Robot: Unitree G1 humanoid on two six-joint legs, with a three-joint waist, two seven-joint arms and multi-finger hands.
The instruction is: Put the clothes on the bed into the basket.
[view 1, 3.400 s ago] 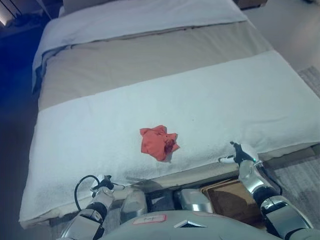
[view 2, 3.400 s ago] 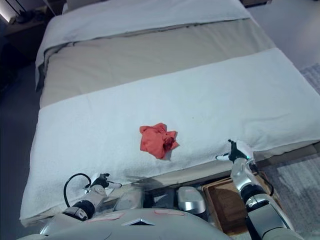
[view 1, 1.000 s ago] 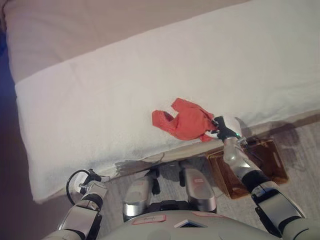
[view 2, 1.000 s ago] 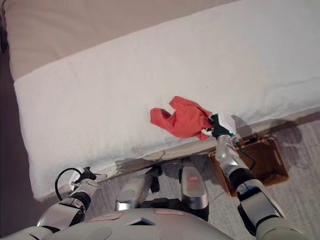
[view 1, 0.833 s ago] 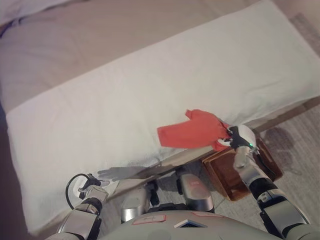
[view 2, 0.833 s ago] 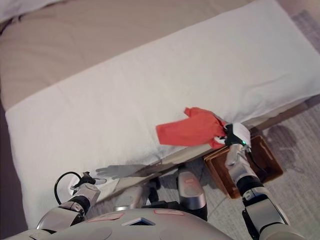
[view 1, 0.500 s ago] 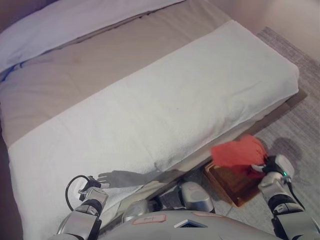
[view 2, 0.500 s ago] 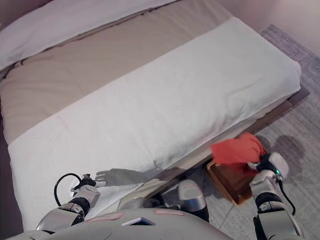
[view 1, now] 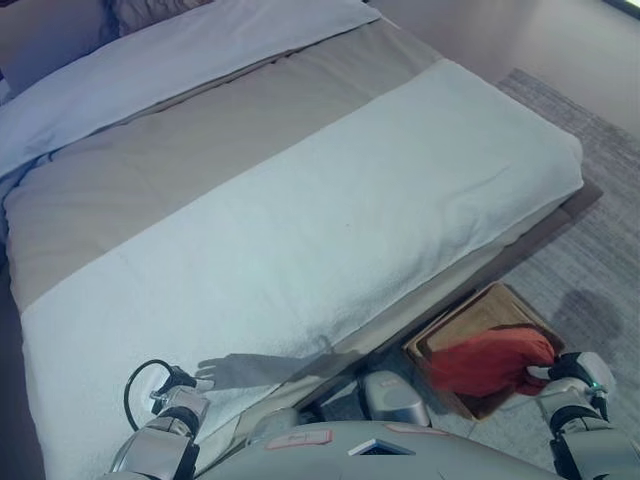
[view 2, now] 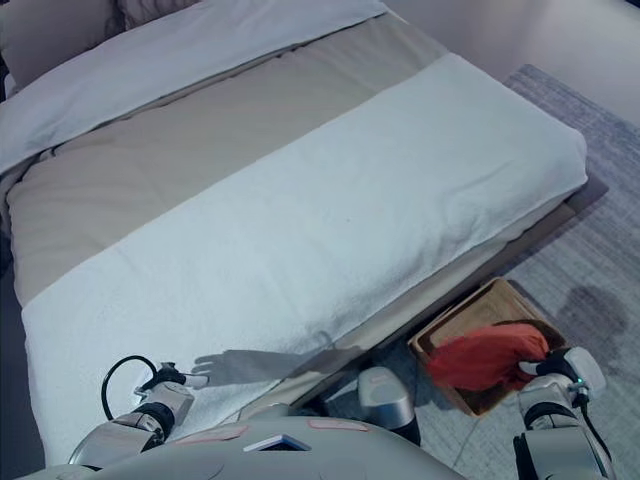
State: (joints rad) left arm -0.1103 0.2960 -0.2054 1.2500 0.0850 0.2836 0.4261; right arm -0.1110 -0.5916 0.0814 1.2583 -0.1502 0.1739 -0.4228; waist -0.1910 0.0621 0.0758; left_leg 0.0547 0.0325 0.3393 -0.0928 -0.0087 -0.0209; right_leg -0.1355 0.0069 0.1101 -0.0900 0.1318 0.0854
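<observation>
One red garment, bunched, hanging over the open wooden basket on the floor beside the bed. Right hand pinches its edge. Left hand idle at bed's near edge, fingers relaxed. Step: depositing. Next move: lower slightly, release over the basket.

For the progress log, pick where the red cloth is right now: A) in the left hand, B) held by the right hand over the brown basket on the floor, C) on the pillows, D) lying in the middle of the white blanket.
B: the right hand grips the red cloth above the basket beside the bed.
</observation>
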